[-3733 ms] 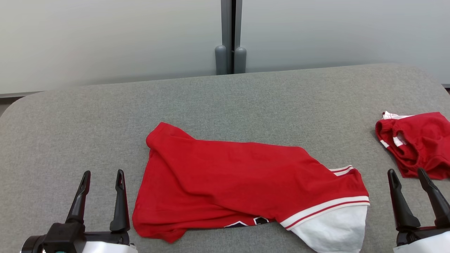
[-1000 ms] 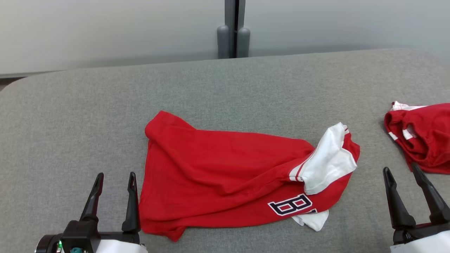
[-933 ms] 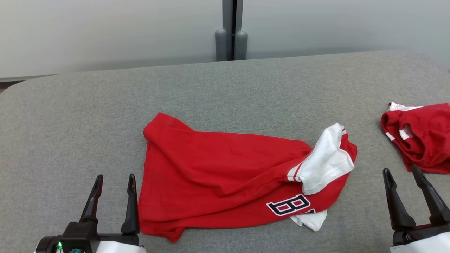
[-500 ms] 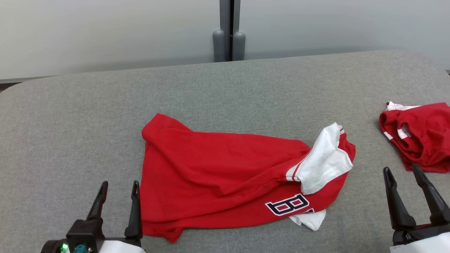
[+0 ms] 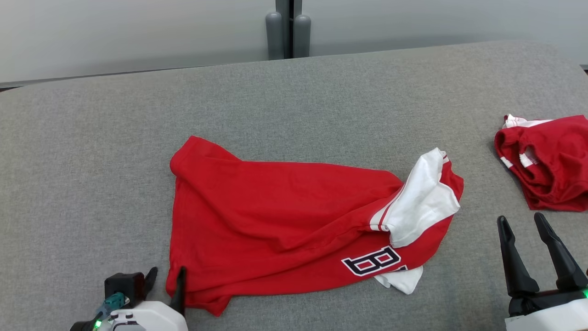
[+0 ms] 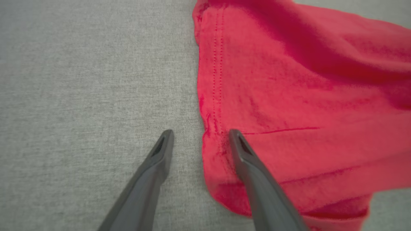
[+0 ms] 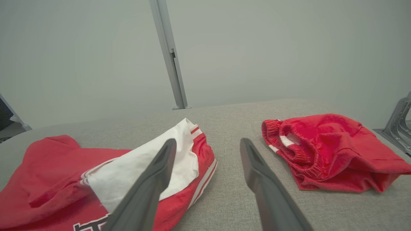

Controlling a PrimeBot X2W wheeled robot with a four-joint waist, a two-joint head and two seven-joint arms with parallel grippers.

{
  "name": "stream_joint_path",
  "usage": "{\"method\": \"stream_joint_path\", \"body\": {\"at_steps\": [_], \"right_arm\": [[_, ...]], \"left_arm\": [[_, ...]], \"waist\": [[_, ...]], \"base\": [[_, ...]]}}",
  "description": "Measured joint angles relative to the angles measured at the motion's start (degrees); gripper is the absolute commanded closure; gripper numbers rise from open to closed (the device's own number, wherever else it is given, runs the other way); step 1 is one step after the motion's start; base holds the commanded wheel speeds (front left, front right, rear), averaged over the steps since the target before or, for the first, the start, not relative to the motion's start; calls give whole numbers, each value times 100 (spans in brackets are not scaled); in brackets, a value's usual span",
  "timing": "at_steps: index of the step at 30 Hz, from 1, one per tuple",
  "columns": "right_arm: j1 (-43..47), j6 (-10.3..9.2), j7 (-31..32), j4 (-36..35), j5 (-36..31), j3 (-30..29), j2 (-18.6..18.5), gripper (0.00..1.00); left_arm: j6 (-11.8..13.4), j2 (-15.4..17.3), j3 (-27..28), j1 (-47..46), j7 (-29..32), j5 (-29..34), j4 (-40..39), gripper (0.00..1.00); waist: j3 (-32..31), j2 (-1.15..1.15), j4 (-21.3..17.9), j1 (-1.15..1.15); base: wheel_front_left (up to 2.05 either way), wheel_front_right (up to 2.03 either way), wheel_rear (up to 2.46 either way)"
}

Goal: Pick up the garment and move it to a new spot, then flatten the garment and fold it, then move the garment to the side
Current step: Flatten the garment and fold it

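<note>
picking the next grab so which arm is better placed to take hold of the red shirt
Left. The left claw is open astride the hem of the shirt, one finger over the cloth. The right claw hangs open, clear of the shirt.

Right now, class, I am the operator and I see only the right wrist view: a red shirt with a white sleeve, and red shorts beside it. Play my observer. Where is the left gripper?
Observer: The left gripper is down at the shirt's near left corner.
Operator: Has it gripped the cloth?
Observer: Not yet. Its jaws are open astride the hem: one finger over the grey surface, the other over red cloth.
Operator: Is anything poking out from under the shirt?
Observer: A white flap pokes out at the near edge, below a dark letter B.
</note>
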Motion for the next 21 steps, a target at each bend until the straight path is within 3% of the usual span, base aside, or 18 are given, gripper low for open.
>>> {"method": "stream_joint_path", "body": {"at_steps": [1,2,6,11,21], "right_arm": [[1,0,-9,19,1,-8,2,0],[0,0,-7,45,5,-20,1,0],[-6,0,63,213,57,-59,-30,0],[-21,-1,299,516,104,-190,-143,0],[-787,-1,730,992,296,524,-293,0]], "left_arm": [[-22,3,0,-43,-24,-11,62,76],[-74,10,-33,-100,7,-12,131,100],[-220,35,-193,-270,174,2,325,100],[-218,8,-238,-348,131,29,401,100],[-225,-143,-360,-705,-101,88,514,100]], "waist": [[12,0,-4,0],[25,0,-3,0],[58,0,-19,0],[84,0,10,0],[320,0,274,0]], "base": [[0,0,0],[0,0,0],[0,0,0],[0,0,0],[0,0,0]]}}
